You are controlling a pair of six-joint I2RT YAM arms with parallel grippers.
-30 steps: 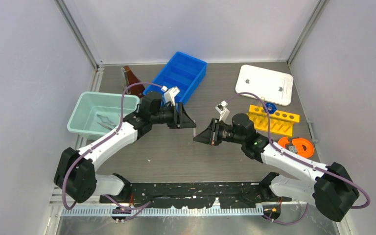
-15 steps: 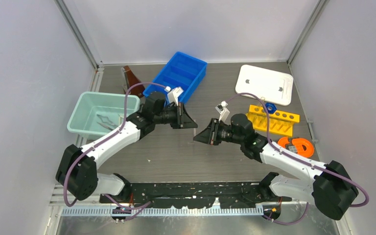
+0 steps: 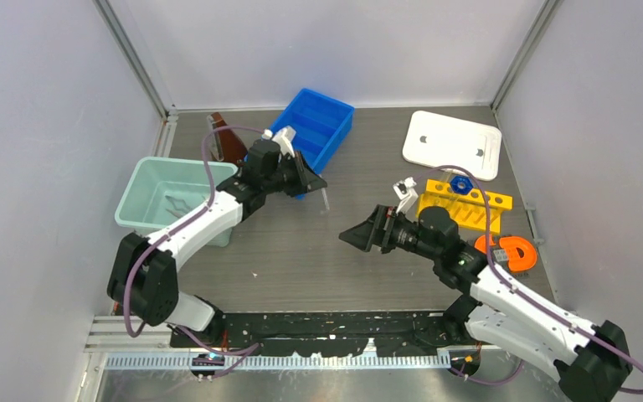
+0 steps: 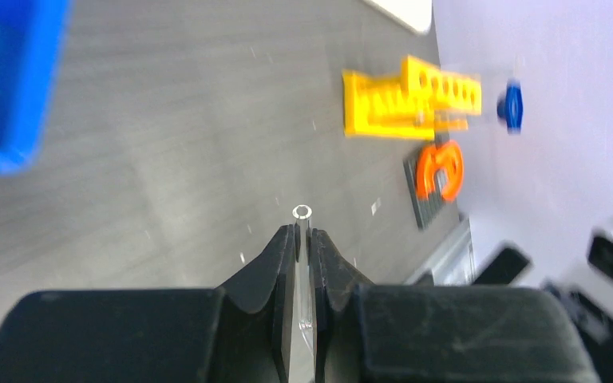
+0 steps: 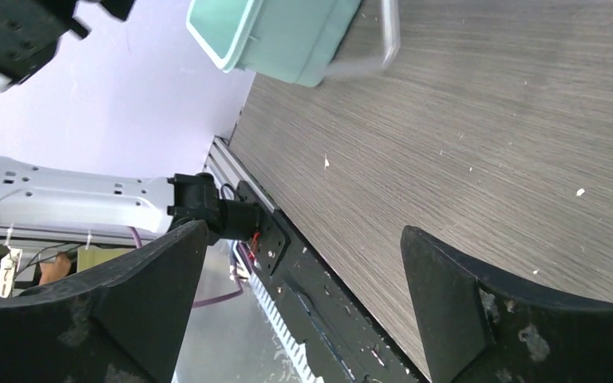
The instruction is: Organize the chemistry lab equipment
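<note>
My left gripper (image 3: pixel 316 182) is shut on a thin clear glass tube (image 3: pixel 325 199), held above the table just in front of the blue bin (image 3: pixel 328 100). In the left wrist view the tube (image 4: pixel 302 212) pokes out past the tips of that gripper (image 4: pixel 303 233). My right gripper (image 3: pixel 350 235) stands open and empty over mid-table; in its own view nothing lies between its spread jaws (image 5: pixel 303 233). Silver tongs (image 3: pixel 180 209) lie in the teal bin (image 3: pixel 180 161). The yellow holed rack (image 3: pixel 467 207), blue-capped tube (image 3: pixel 460 182) and white lid (image 3: pixel 454 144) sit at the right.
A brown item (image 3: pixel 228 138) stands behind the teal bin. An orange piece on a dark base (image 3: pixel 511 249) lies by the right arm. The metal rail and the arm bases run along the near edge (image 3: pixel 326 327).
The right gripper has opened, let go of the tube and drawn back to the right. The left gripper, shut on the tube, has swung it back toward the blue bin.
</note>
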